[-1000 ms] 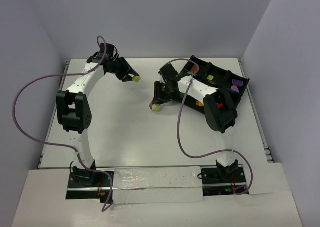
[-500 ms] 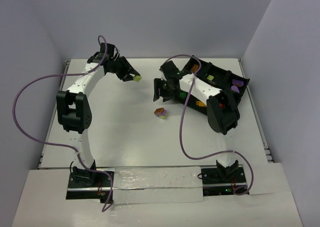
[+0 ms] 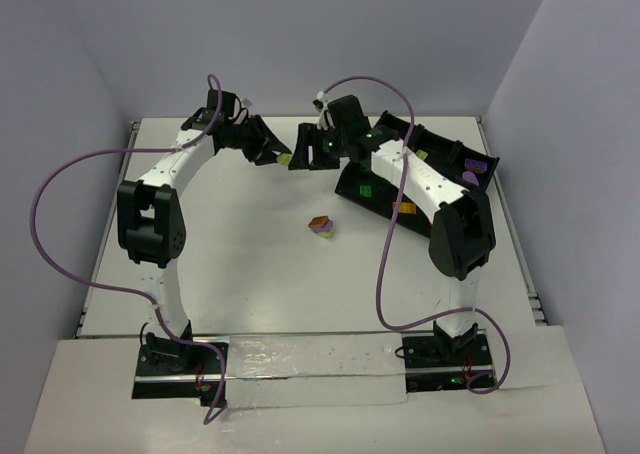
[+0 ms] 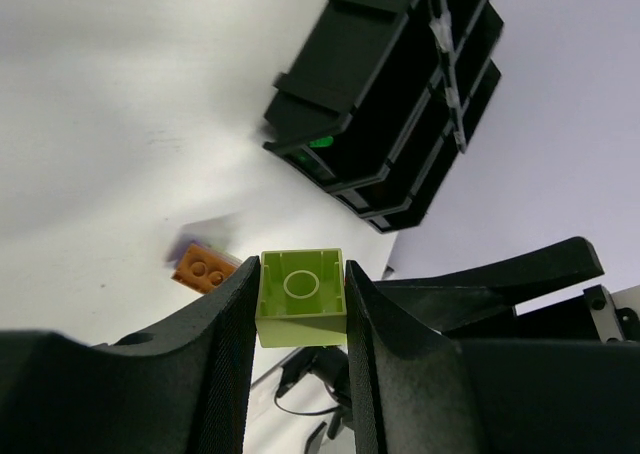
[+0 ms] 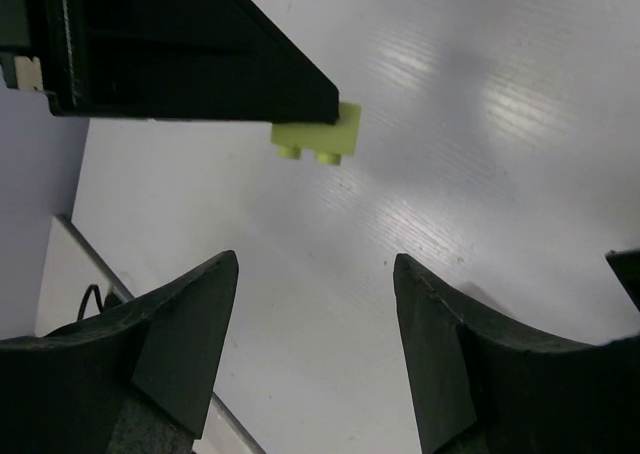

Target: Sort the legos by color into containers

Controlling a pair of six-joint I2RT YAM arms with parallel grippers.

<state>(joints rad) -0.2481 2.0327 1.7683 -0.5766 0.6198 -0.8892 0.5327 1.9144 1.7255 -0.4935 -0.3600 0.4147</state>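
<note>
**While left fingers (image 4: 225, 324) clamp a yellow-green brick (image 4: 300, 296), right fingers (image 5: 185, 324) gape beside it**

Seen from above, both arms meet at 12 o'clock on the bench (image 3: 230, 244). Left fingers (image 3: 268, 149) pinch the yellow-green brick (image 3: 286, 159) by its sides, its hollow underside facing the wrist camera. Right fingers (image 3: 303, 146) stand wide apart with nothing between them, their tips just beside that brick (image 5: 318, 139) but not touching it. A small cluster (image 3: 321, 225) of orange, purple and yellow-green bricks lies near the bench centre. The black divided tray (image 3: 440, 137) sits at 2 o'clock, partly under one of the arms. A green brick (image 3: 366, 188), an orange brick (image 3: 406, 209), a second yellow-green brick (image 3: 421, 155) and a purple brick (image 3: 476, 164) show in its compartments.
</note>
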